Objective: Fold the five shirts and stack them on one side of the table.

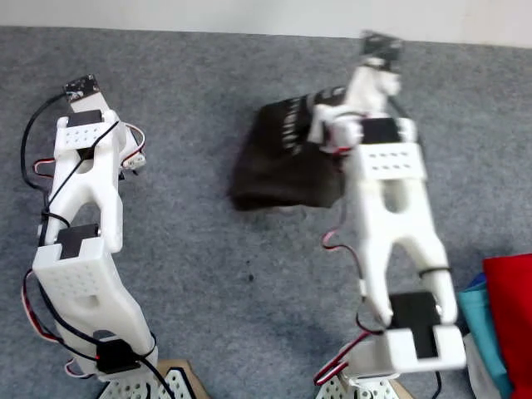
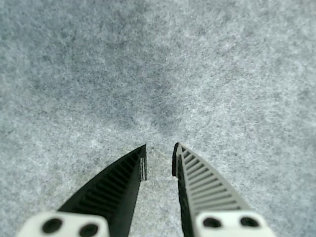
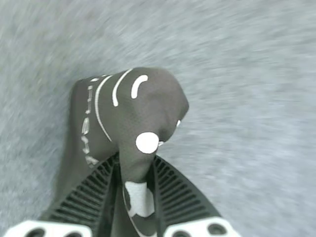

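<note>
Left wrist view looks straight down past the left tool [image 2: 159,158], whose ribbed fingers stand slightly parted with nothing between them, released over the bare grey felt-covered desk [image 2: 148,59]. It sits well apart from the work.

Toward the middle of the desk, on its far half, is the black fabric shirt with white print [image 1: 283,166], already folded into a compact packet. The right tool [image 3: 136,163] is clenched on a gathered ridge of this shirt, with cloth running down between its fingers.

At the desk's right edge a teal fabric garment [image 1: 475,303] and a red fabric garment [image 1: 511,307] lie touching, probably the start of the stack.

The step in hand looks like carrying the whole shirt over to the stack. To do it well, the grasp should stay firm. The held shirt should travel level until it is over the stack, then be laid flat before release.
</note>
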Available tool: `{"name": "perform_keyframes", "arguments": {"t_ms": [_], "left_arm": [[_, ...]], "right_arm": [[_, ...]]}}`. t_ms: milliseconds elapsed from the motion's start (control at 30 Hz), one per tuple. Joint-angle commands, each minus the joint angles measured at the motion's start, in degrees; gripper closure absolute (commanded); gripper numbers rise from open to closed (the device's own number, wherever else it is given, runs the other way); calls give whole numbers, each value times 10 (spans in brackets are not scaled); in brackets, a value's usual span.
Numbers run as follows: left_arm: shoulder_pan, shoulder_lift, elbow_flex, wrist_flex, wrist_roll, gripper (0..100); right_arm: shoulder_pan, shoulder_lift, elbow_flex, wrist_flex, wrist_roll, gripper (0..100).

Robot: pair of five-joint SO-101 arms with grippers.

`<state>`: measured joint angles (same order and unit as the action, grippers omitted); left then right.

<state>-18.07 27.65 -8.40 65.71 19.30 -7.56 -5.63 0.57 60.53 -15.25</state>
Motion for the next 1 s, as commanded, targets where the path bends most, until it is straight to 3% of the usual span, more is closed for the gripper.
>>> {"name": "perform_keyframes", "arguments": {"t_ms": [0, 333, 633, 967], "left_arm": [[-3, -4, -4, -7, 5, 889], [-3, -4, 0, -7, 4, 889], [-3, -4, 0, -7, 3, 889], [-3, -4, 0, -6, 3, 889]], "right_arm": [[65, -105, -29, 42, 9, 993], [283, -247, -29, 131, 71, 993], [465, -303, -28, 145, 136, 993], [625, -313, 8, 170, 274, 993]]}}
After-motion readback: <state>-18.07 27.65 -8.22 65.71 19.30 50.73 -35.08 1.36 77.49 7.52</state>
